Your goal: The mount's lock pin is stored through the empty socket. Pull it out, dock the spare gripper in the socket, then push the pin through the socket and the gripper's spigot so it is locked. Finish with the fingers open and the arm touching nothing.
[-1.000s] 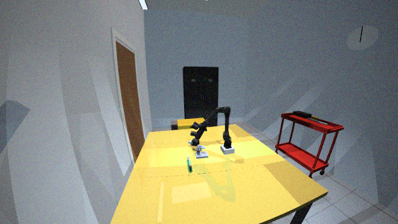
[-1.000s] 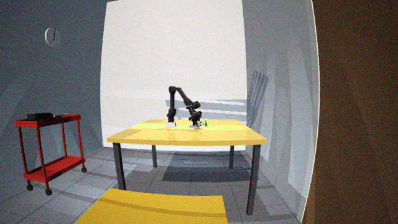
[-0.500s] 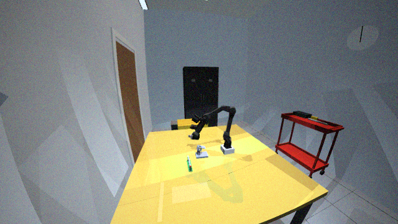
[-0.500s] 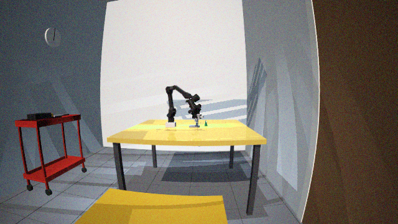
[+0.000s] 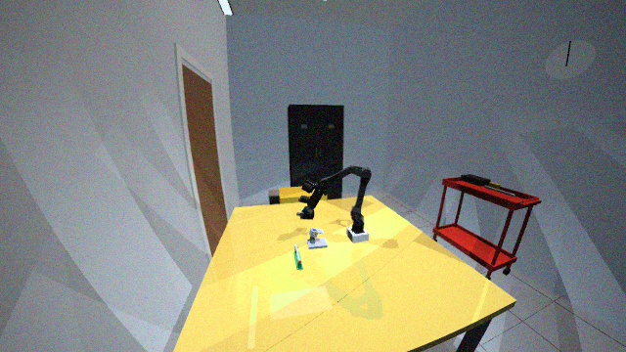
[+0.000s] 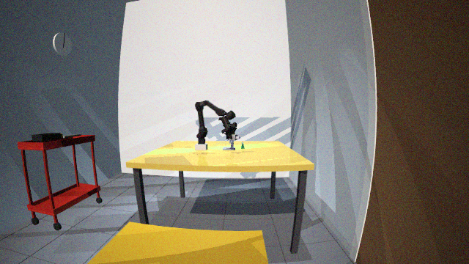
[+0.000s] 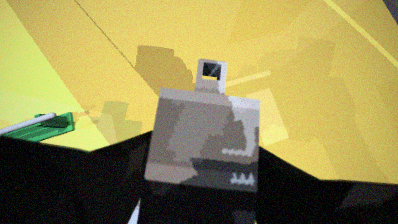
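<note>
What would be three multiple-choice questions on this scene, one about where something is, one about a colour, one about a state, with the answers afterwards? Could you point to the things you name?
1. Where is the red cart [image 5: 525, 199] [image 6: 22, 145]?
A. On the floor beside the yellow table [image 5: 416, 284] [image 6: 220, 166] [image 7: 280, 30]
B. On top of that table
C. Underneath it

2. What colour is the long holder [image 5: 299, 267] [image 6: 242, 147] [image 7: 62, 125] lying on the table?
A. Blue
B. Orange
C. Green

3. What state is the end effector [image 5: 301, 214] [image 6: 233, 136] [image 7: 202, 136] in?
A. Open, holding nothing
B. Shut on the grey block [image 5: 298, 214] [image 6: 235, 137] [image 7: 195, 120]
C. Shut on nothing

Answers:
1: A, the top and exterior views show it standing off to one side.
2: C, its green shows in all three views.
3: B, the wrist view shows the block held between the dark fingers.
</note>
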`<state>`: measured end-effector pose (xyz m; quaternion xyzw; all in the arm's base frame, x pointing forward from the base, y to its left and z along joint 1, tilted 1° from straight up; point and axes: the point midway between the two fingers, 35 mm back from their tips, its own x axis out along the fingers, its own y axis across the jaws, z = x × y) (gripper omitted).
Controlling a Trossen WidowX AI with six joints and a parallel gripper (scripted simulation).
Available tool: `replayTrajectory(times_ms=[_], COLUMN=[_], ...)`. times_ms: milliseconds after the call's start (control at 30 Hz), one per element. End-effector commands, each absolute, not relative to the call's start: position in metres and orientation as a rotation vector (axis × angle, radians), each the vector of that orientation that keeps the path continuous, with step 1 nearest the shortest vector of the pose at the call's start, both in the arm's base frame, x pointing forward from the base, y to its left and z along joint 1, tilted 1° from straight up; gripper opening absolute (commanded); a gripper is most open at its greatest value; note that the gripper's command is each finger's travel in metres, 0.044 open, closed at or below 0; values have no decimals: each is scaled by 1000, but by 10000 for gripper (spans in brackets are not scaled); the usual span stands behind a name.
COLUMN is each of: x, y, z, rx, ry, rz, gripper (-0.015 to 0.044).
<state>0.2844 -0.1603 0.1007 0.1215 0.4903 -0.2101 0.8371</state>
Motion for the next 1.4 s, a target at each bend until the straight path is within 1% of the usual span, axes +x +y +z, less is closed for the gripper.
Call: replayTrajectory(times_ms=[0,633,1367], x=[285,274,254], y=[-155,-108,-66], z=[99,86,92], rx=[224,-75,-538], ry=[1068,1349,1599], rz=[-435,-329,-179], gripper=[0,0,0])
